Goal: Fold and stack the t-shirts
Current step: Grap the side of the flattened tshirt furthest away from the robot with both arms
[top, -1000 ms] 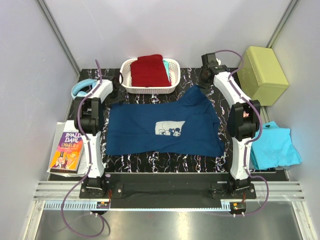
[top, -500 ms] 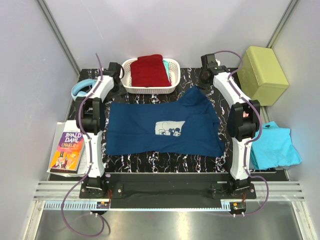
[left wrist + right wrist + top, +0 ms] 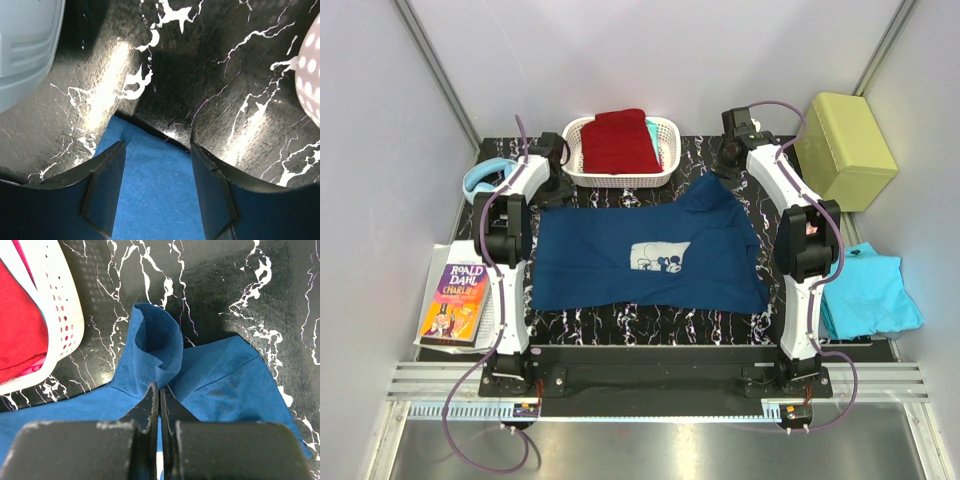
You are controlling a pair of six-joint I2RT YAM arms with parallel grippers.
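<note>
The left end effector is open about halfway. It holds nothing. Its two black fingers stand apart, and one corner of the navy blue t-shirt lies flat on the table between them. From above, this end effector is at the far left corner of the shirt, just beside the white basket.

The right end effector is shut tight. Its fingers are pressed together, and they seem to pinch a bit of the navy blue t-shirt. Right in front of the tips, the cloth stands up in a little round fold. The basket is near on the left in this view.

The navy blue t-shirt is spread out in the middle of the black table, between the two arms. Its white mouse picture faces up. The far right part of the shirt is pulled into a point toward the right end effector.

A folded dark red t-shirt sits in the basket at the back. A turquoise t-shirt lies folded to the right of the right arm. A green box is in the far right corner. A book lies to the left of the left arm, and a light blue thing is behind it.
</note>
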